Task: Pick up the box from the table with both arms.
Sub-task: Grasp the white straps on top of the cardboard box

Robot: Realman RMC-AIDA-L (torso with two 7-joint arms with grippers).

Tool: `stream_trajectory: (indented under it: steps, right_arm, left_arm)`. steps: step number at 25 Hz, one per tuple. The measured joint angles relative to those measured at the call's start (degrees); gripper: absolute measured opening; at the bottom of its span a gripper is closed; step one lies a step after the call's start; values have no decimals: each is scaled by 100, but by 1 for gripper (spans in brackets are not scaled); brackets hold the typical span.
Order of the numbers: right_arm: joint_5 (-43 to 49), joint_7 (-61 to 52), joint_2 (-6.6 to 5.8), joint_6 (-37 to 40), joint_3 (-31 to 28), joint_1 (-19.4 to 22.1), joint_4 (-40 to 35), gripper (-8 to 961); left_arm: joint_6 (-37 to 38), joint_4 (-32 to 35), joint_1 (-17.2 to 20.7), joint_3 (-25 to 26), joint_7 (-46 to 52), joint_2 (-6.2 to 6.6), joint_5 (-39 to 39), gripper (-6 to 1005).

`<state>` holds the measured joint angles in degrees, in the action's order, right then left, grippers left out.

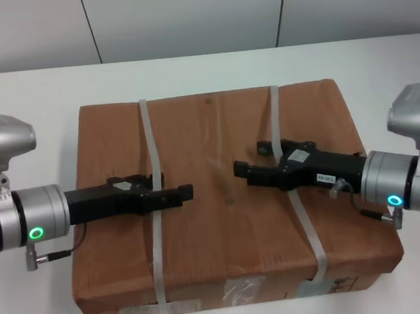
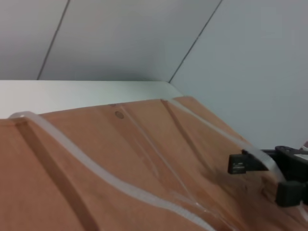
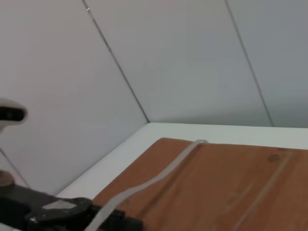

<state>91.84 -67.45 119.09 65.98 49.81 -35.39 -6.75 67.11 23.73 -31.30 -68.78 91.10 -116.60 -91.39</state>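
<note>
The brown paper box (image 1: pixel 215 127) lies flat on the white table (image 1: pixel 30 91), with two whitish straps across it and white labels (image 1: pixel 242 289) on its near side. My left gripper (image 1: pixel 187 194) reaches in from the left, low over the box top, and the left strap (image 1: pixel 147 133) runs between its open fingers. My right gripper (image 1: pixel 239 171) reaches in from the right, and the right strap (image 1: pixel 274 115) runs between its open fingers. The two tips point at each other a short gap apart. The left wrist view shows the right gripper (image 2: pixel 238 163) with its raised strap (image 2: pixel 216 134) between its fingers. The right wrist view shows the left gripper (image 3: pixel 57 211) with its strap (image 3: pixel 159 180) between its fingers.
Grey wall panels (image 1: pixel 184 13) stand behind the table's far edge. Bare tabletop shows left, right and behind the box. The box's near edge lies close to the bottom of the head view.
</note>
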Motion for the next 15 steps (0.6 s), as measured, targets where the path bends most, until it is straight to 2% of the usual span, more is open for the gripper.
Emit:
stream_trajectory:
  steps: [8, 11, 15]
  right_arm:
    - [-24, 320, 0, 137, 26, -101, 97, 857]
    - [-27, 452, 0, 195, -1, -111, 99, 704]
    - [-31, 614, 0, 203, -34, -120, 106, 589]
  left_arm:
    - [5, -7, -103, 0, 25, -29, 25, 828]
    - [18, -5, -133, 8, 25, -37, 70, 828]
    - [26, 0, -149, 4, -32, -38, 229, 827]
